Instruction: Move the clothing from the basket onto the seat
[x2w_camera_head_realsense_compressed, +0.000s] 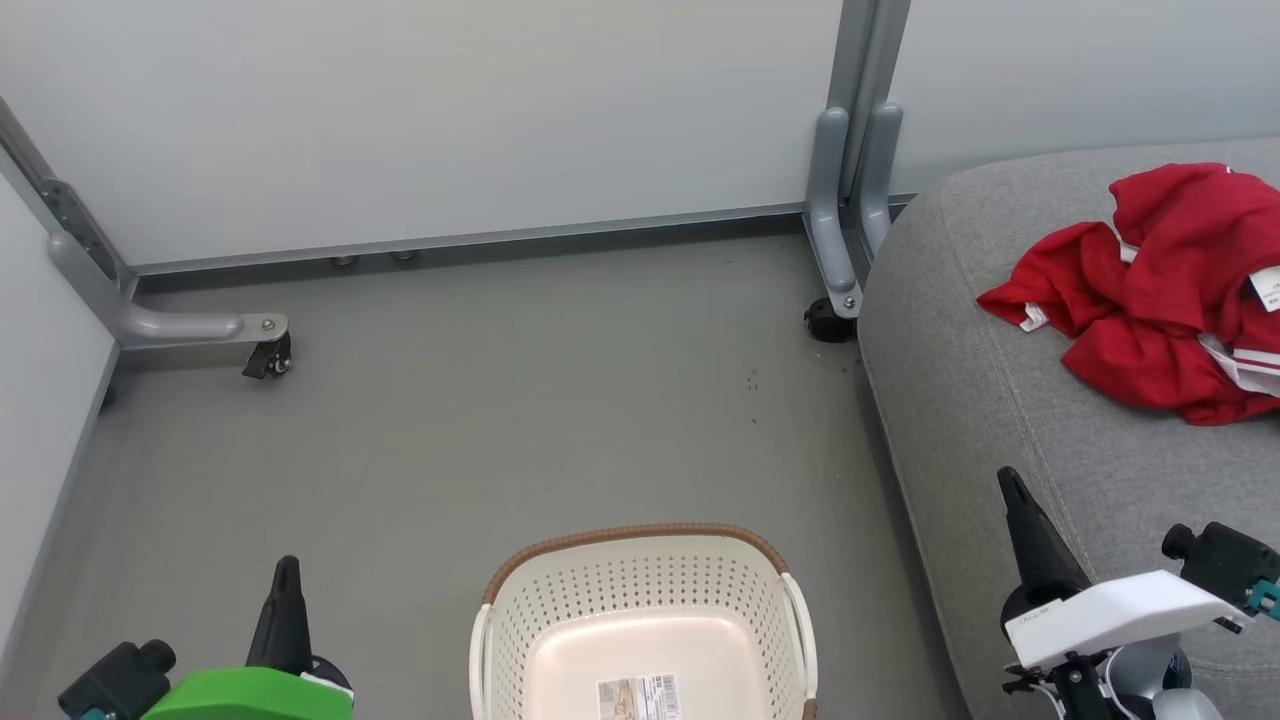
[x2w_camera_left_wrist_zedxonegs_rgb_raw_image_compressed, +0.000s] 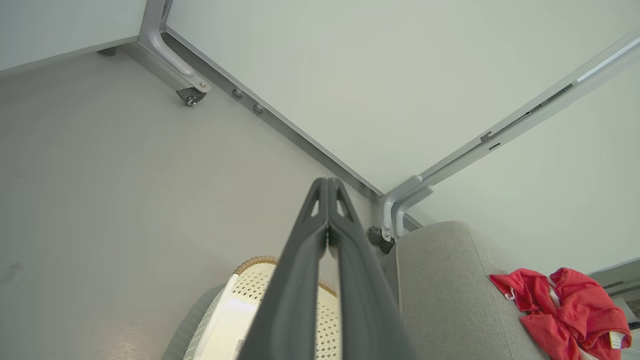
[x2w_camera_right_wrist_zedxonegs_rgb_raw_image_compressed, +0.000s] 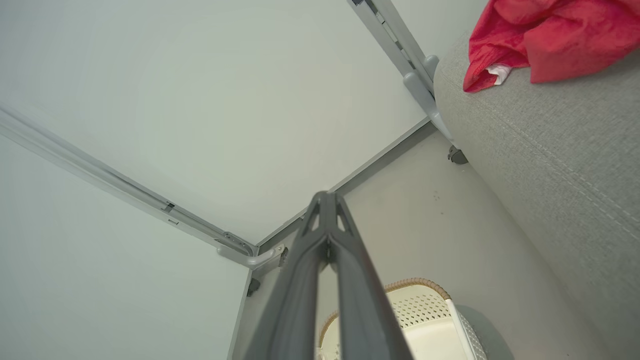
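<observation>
Red clothing (x2w_camera_head_realsense_compressed: 1165, 295) with white trim lies crumpled on the grey seat (x2w_camera_head_realsense_compressed: 1000, 400) at the right; it also shows in the left wrist view (x2w_camera_left_wrist_zedxonegs_rgb_raw_image_compressed: 565, 312) and the right wrist view (x2w_camera_right_wrist_zedxonegs_rgb_raw_image_compressed: 540, 37). The cream basket (x2w_camera_head_realsense_compressed: 640, 590) with a brown rim stands on the floor at bottom centre, with nothing inside but a label sticker (x2w_camera_head_realsense_compressed: 640, 697). My left gripper (x2w_camera_head_realsense_compressed: 287, 570) is shut beside the basket's left, holding nothing. My right gripper (x2w_camera_head_realsense_compressed: 1010, 483) is shut over the seat's front part, apart from the clothing, holding nothing.
Pale partition walls (x2w_camera_head_realsense_compressed: 450, 120) on grey metal legs with castors (x2w_camera_head_realsense_compressed: 268, 358) (x2w_camera_head_realsense_compressed: 828, 322) enclose the grey floor (x2w_camera_head_realsense_compressed: 500, 420) behind and to the left. The seat's rounded corner (x2w_camera_head_realsense_compressed: 900, 260) sits close to the right-hand leg.
</observation>
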